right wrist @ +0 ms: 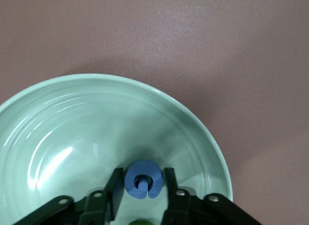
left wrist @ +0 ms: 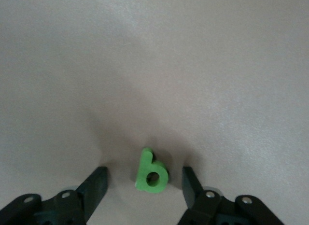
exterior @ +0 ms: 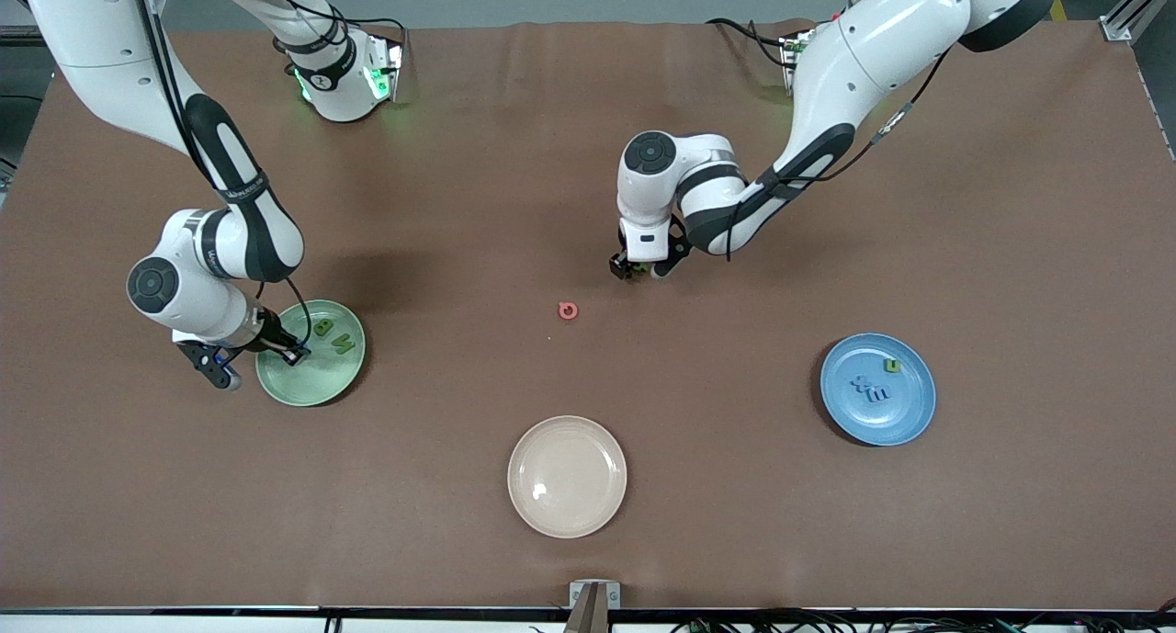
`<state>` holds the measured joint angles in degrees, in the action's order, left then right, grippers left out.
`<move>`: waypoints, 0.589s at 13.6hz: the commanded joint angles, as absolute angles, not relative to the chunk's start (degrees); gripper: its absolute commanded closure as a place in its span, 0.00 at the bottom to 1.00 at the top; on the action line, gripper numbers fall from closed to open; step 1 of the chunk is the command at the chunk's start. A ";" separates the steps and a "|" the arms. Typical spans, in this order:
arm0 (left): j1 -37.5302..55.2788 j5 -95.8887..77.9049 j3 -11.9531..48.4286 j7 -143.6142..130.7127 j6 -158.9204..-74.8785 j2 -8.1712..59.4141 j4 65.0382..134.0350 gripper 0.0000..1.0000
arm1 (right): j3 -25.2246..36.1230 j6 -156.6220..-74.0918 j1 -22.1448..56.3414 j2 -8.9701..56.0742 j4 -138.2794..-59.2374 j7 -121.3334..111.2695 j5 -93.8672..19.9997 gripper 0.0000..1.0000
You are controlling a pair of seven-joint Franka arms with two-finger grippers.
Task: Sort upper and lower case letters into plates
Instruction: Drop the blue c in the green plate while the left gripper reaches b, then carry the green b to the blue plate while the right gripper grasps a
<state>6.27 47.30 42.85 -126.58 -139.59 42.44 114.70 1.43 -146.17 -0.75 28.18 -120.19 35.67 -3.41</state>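
Left gripper (left wrist: 145,184) is down at the tabletop near the middle of the table (exterior: 1011,201), fingers spread partway with a gap on each side of a green lowercase b (left wrist: 152,172). The b lies flat between the fingers, not touched by either one as far as the left wrist view shows. Nothing held.

Right gripper (right wrist: 142,186) is low over the pale green plate (exterior: 317,389), at the rim toward the right arm's end of the table. A blue letter G (right wrist: 142,179) sits between its fingers (right wrist: 115,184); jaws are narrow and close alongside it, but can't tell whether they still clamp it or have let go. The plate also holds a green B (exterior: 322,327) and a green M (exterior: 343,343).

Blue plate (exterior: 905,422) sits toward the left arm's end and carries a blue x (exterior: 861,383), a blue m (exterior: 879,393) and a small green letter (exterior: 891,366) I can't read.

Red letter (exterior: 568,310), ring-shaped, lies on the bare table near the middle, nearer the front camera than the left gripper.

Beige plate (exterior: 567,476) sits near the front edge, midway along.
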 commanded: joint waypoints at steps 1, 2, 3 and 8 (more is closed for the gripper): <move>7.74 48.60 41.31 -127.62 -140.27 44.03 113.56 0.65 | 0.88 -145.47 -1.32 27.96 -119.45 35.33 -3.69 0.00; 7.73 48.60 41.31 -127.27 -140.27 43.95 113.29 0.84 | 0.79 -140.76 -1.06 27.08 -117.62 35.85 -3.69 0.00; 7.65 48.60 41.31 -127.27 -140.19 43.86 112.59 0.98 | 0.70 -134.88 -0.79 26.20 -115.34 37.16 -3.78 0.00; 5.36 48.43 41.40 -122.88 -138.26 43.15 107.94 1.00 | -0.09 -122.25 9.64 24.52 -106.62 57.96 -5.53 0.00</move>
<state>6.05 47.30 41.14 -124.33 -139.41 42.53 110.70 -0.04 -123.11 4.42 24.95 -107.72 49.36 -4.42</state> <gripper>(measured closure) 0.661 0.000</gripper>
